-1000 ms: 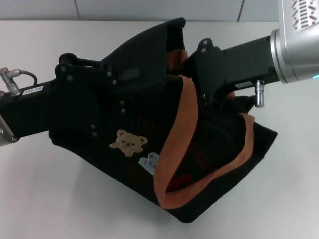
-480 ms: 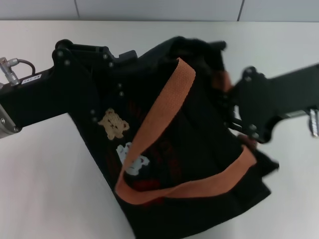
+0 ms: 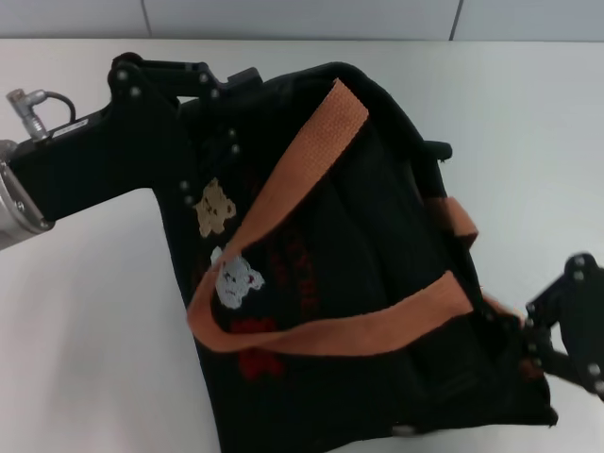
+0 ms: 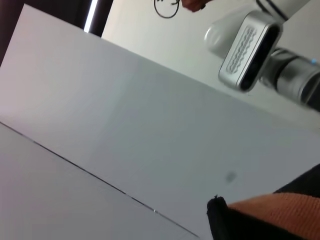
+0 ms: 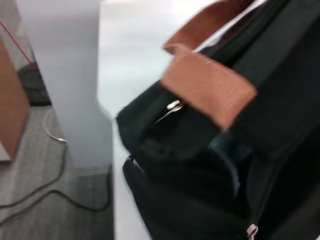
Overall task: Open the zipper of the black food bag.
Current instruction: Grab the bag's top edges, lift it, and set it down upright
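Observation:
The black food bag (image 3: 359,283) lies tilted across the table, its orange-brown handles (image 3: 302,175) looped over the top and two bear patches (image 3: 215,206) on its side. My left gripper (image 3: 222,90) is at the bag's far left corner, shut on the fabric. At the bag's near right end sits my right gripper (image 3: 543,340). The zipper is black on black between the handles, and I cannot make out its line in the head view. In the right wrist view a silver pull (image 5: 174,106) shows beside a handle (image 5: 210,85); I cannot tell which zipper it belongs to.
The white table (image 3: 85,330) has bare room left of the bag and at the far right. In the left wrist view the right arm's silver housing (image 4: 250,50) shows against a pale wall. Cables lie on the floor (image 5: 55,175) beyond the table edge.
The right gripper has travelled from the bag's far upper part along its top to the near right end. The left arm has moved only a little, and the bag has turned clockwise.

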{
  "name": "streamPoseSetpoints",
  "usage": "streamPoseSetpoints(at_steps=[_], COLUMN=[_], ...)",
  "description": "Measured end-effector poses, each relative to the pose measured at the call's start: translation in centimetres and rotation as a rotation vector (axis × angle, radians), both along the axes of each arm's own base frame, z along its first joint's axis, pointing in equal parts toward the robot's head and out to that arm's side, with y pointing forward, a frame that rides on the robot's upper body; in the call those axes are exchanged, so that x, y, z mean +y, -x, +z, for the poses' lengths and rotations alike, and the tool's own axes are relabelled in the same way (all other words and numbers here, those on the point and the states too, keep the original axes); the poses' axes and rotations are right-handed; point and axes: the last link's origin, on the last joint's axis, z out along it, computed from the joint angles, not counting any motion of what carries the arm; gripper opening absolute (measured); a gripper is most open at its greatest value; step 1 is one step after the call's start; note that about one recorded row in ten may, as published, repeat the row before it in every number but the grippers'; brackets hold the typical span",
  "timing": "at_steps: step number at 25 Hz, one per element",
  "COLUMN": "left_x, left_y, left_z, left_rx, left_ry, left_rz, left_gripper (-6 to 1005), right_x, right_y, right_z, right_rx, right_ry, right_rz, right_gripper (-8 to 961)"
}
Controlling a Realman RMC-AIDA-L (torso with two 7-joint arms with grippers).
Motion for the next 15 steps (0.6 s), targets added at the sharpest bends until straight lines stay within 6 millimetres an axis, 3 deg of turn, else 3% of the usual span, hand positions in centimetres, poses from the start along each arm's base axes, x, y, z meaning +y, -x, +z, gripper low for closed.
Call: streamPoseSetpoints(at_steps=[6,8,11,15], left_x=[0.5,1.0,1.1,1.3], left_y=[-0.4,-0.3,0.0,0.9], left_z=[-0.7,-1.2,-1.3,-1.5], left_rx=[0.01,-0.021,-0.041,-0.104], left_ry=[0.011,0.021,0.02,0.007], left_rz=[0.011,0.051,0.074,0.154], left_gripper=[125,125,125,126], right_x=[0.8,1.9,2.1,2.9], right_y=[-0.7,-0.4,-0.5,-1.8], right_z=[0.9,2.4,3.6,6.3], right_rx=[0.072,0.242,0.362,0.587], right_ry=[-0.085,-0.138,-0.166,-0.258], right_rz=[-0.091,-0.151,-0.169,-0.227], right_gripper=[1,2,3,104])
